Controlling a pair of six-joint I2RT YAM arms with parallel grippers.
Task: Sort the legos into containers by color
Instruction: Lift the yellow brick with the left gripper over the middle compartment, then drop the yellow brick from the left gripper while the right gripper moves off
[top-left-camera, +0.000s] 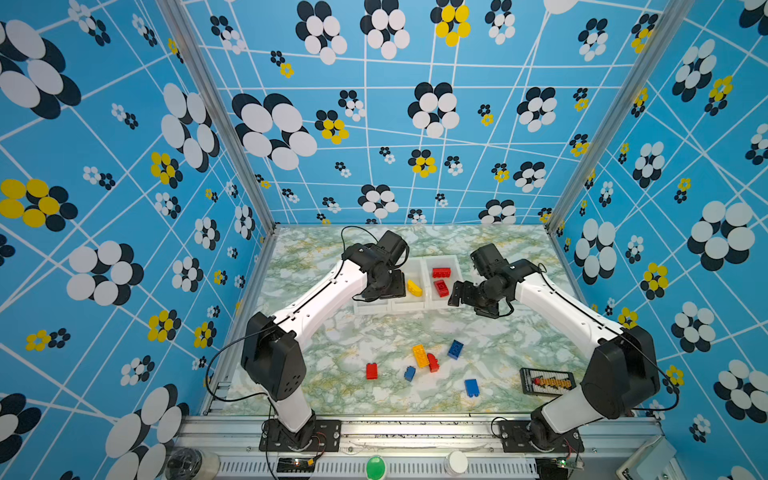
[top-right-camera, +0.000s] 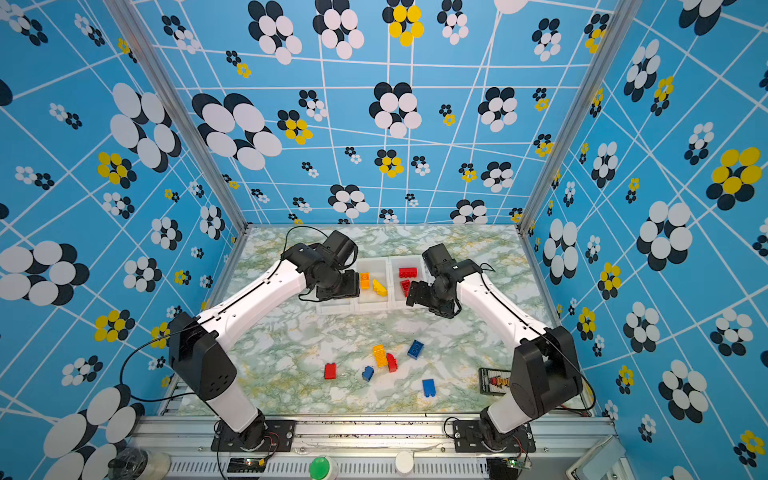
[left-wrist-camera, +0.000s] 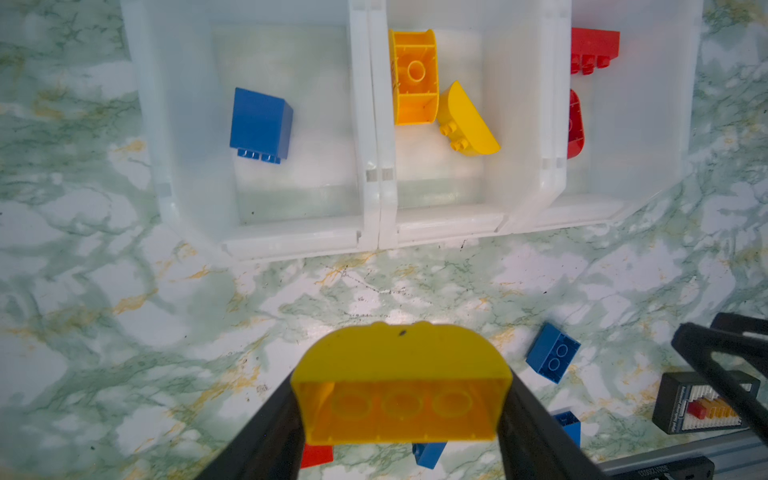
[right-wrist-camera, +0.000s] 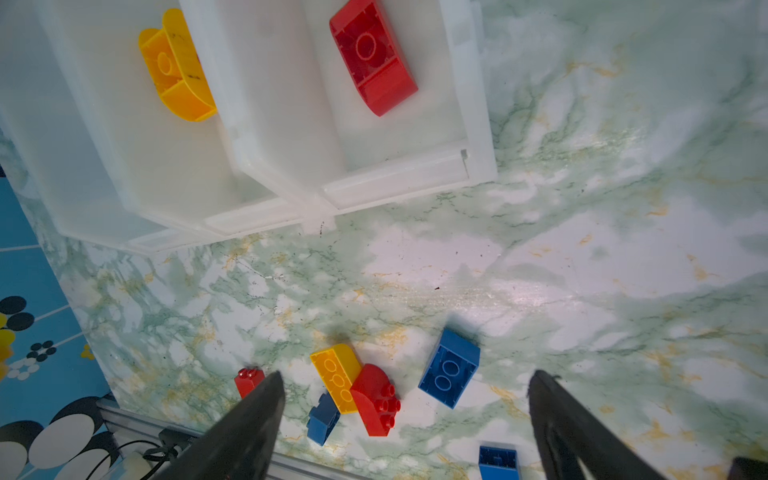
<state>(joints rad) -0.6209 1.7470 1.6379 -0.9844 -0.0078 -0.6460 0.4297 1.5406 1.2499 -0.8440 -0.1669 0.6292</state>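
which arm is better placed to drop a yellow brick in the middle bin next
Left. The left pincer grips a yellow rounded brick near the middle bin holding yellow pieces; the right pincer is open and empty.

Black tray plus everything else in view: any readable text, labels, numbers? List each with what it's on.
Nothing can be quoted; no text reads clearly.
black tray: white print along its side wall, too blurred to read; too small in both top views.
black bar near the tray: raised characters, blurred, unreadable.
legos, bins: no markings legible.
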